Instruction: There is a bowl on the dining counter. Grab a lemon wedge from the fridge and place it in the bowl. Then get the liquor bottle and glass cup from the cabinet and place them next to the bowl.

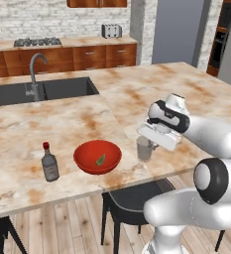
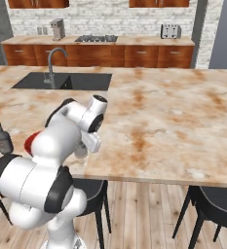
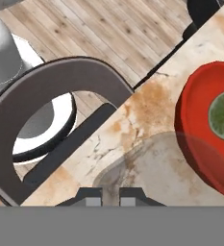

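A red bowl sits near the front edge of the dining counter with a green lemon wedge inside. The liquor bottle, clear with a red cap, stands just left of the bowl. To the bowl's right is the glass cup, and my gripper holds it. In the hand view the fingertips sit close together at the rim of the translucent glass cup, beside the bowl and the lemon wedge. My arm hides most of the bowl in the right base view, where the liquor bottle shows.
A dark stool stands under the counter's front edge, below the glass. A sink with a faucet is set in the counter's far left. The far wall holds a stove and a toaster.
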Robot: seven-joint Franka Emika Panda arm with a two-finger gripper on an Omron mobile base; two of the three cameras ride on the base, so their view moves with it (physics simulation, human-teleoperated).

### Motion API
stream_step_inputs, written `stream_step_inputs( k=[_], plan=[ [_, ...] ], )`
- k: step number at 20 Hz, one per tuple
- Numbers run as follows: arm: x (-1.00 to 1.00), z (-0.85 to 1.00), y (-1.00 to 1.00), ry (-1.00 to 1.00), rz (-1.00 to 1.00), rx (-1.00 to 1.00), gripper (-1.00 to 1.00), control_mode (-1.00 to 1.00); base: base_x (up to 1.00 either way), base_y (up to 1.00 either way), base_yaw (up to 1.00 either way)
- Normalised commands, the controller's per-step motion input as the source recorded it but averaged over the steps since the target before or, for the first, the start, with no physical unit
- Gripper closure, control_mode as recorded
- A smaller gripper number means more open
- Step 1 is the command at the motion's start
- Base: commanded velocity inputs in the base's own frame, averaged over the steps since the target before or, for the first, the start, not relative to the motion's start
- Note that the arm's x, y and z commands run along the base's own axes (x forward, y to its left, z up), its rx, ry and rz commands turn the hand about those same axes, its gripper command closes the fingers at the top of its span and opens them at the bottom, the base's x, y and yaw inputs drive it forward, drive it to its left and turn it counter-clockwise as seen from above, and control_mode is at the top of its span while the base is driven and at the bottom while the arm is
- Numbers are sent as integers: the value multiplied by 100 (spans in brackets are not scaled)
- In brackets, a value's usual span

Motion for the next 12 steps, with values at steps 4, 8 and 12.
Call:
stream_step_inputs(
  k=[4,8,12],
  plan=[
    [49,-28,12,1,7,4,100,-100,0,0,0],
    [45,-22,10,3,8,4,100,-100,0,0,0],
    [46,-22,10,0,6,4,100,-100,0,0,0]
  ],
)
